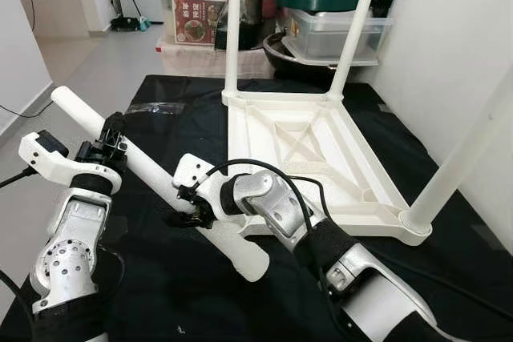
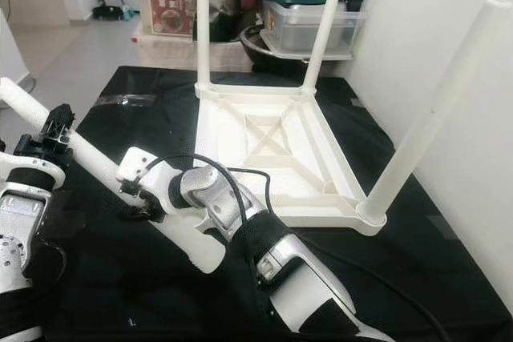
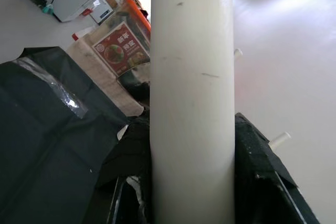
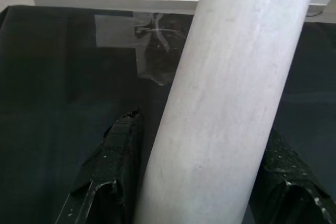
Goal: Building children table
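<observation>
Claws both pinch the loose white leg (image 1: 152,174): my left claw (image 1: 111,140) clamps it near its upper end, my right claw (image 1: 192,206) nearer the lower end, fingers pressed on either side of the tube in both wrist views. The leg slants above the black-covered desk (image 1: 160,286), just beside the upturned white tabletop (image 1: 313,158), which already carries three upright legs (the fourth corner, nearest my right claw, looks to be the empty one, though my arm hides it). To do this well, I judge I should tip the leg upright, let the right claw steer its lower end over that socket, and keep both grips firm so the tube does not slide.
</observation>
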### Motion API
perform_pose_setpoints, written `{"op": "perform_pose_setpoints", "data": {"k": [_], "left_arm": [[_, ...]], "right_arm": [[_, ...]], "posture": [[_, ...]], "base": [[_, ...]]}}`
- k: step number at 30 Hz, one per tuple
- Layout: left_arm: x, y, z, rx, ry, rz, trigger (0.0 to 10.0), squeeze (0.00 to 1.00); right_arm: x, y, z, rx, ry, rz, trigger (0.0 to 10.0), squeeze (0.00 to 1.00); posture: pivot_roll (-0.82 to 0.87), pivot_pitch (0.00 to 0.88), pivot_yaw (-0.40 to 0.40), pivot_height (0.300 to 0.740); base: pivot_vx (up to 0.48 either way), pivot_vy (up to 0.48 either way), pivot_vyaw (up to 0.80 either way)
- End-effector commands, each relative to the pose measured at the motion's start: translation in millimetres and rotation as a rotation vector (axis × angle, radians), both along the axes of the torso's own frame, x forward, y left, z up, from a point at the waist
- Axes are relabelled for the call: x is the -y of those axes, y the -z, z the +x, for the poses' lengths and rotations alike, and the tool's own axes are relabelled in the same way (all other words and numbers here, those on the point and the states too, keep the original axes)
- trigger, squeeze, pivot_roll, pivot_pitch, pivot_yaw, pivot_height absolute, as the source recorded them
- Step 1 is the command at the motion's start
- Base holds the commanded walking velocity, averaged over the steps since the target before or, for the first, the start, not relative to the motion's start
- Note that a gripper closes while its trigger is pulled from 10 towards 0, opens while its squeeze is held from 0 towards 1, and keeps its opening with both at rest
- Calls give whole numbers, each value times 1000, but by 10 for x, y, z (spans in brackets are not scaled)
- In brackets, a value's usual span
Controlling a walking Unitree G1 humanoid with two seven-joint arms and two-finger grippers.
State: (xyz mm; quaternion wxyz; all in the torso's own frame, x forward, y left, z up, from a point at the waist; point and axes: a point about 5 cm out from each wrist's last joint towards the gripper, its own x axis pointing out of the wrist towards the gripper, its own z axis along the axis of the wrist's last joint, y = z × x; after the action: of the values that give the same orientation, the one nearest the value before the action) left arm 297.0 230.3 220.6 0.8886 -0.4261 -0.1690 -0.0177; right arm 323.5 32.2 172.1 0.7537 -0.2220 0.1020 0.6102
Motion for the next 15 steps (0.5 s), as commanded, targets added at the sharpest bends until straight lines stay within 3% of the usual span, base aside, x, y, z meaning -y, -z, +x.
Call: {"op": "perform_pose_setpoints", "data": {"k": [1, 2, 8, 12, 15], "left_arm": [[147, -118, 37, 39, 32, 76, 10000, 239], [158, -133, 35, 55, 38, 72, 10000, 1000], [229, -202, -7, 117, 101, 59, 10000, 1000], [284, -277, -73, 191, 178, 29, 10000, 1000], [292, -289, -88, 205, 197, 17, 10000, 1000]], "right_arm": [[-27, 236, -116, -83, -65, -58, 0, 0], [33, 206, -69, -92, -32, -36, 0, 0], [181, 87, 25, -114, 37, 28, 0, 0], [435, -108, 133, -146, 113, 110, 0, 0], [520, -161, 168, -151, 140, 131, 0, 0]], "posture": [[109, 0, -74, 740], [109, 0, -74, 740], [103, 0, -64, 740], [97, 0, -52, 740], [97, 0, -52, 740]], "base": [[0, 0, 0], [0, 0, 0], [0, 0, 0], [0, 0, 0], [0, 0, 0]]}}
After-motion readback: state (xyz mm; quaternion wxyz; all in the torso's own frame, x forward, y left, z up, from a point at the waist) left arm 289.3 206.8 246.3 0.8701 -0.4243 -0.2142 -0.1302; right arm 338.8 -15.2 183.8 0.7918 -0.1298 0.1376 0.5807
